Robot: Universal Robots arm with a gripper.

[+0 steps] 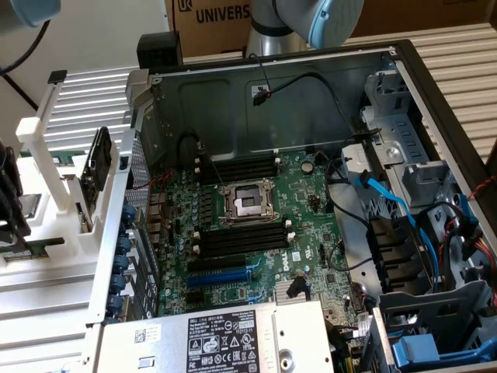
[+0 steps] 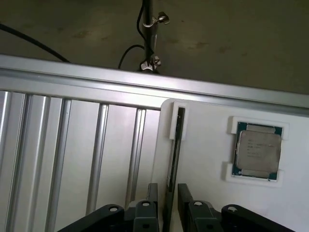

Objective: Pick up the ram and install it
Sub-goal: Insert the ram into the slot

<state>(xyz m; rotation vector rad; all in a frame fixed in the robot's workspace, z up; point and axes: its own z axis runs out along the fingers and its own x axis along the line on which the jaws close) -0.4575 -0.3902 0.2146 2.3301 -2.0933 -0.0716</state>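
Here, the gripper is straddling the ram, a thin dark stick standing on edge in a white holder, its black fingers sitting narrowly apart on either side. Nearby, a square silver processor chip is lying flat in a white holder on the white board.

Ram, thin dark stick seen edge-on, standing in white holder slot

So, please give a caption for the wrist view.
Gripper straddling the upright ram in its white holder.
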